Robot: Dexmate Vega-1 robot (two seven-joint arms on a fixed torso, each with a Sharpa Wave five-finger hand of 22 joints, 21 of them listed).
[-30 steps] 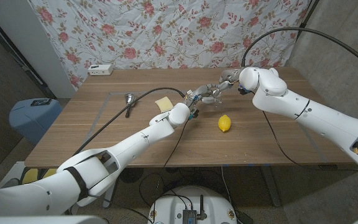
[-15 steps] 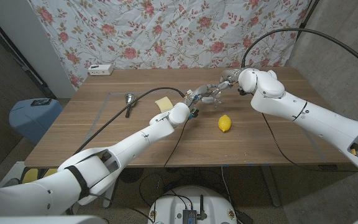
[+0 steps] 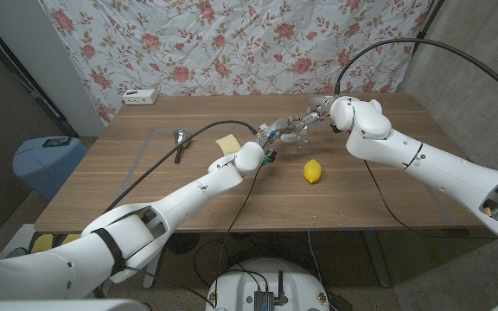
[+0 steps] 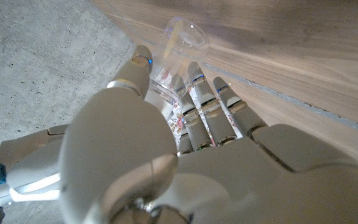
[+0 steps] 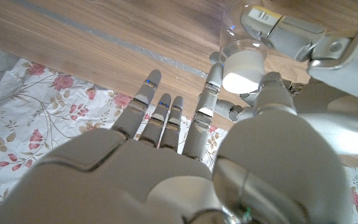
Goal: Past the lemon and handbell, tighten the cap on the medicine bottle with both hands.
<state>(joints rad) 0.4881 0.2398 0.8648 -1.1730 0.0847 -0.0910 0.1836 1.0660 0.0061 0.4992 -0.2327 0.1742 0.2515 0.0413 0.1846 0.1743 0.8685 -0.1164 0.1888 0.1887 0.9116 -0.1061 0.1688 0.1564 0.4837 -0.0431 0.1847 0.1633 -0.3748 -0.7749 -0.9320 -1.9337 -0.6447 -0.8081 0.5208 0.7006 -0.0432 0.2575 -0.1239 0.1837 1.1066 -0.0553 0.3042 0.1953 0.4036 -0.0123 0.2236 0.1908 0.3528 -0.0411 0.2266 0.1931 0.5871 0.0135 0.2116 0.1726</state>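
The clear medicine bottle point(image 3: 289, 132) is held off the table between my two hands, beyond the lemon point(image 3: 313, 171). My left hand point(image 3: 269, 136) wraps its fingers point(image 4: 194, 93) around the bottle's clear body point(image 4: 182, 40). My right hand point(image 3: 311, 115) comes in from the other side. In the right wrist view its thumb and one finger pinch the white cap point(image 5: 243, 65), with the other fingers point(image 5: 160, 115) spread out. The handbell point(image 3: 180, 137) lies on the table's left part, handle toward the front.
A yellow square pad point(image 3: 227, 142) lies just left of my left hand. A white box point(image 3: 141, 97) sits at the back left edge. A black cable point(image 3: 158, 164) runs over the table along my left arm. A blue bin point(image 3: 46, 160) stands on the floor beside the table.
My right arm has shifted slightly to the left, with its hand staying at the cap. The left hand and the bottle have held their place.
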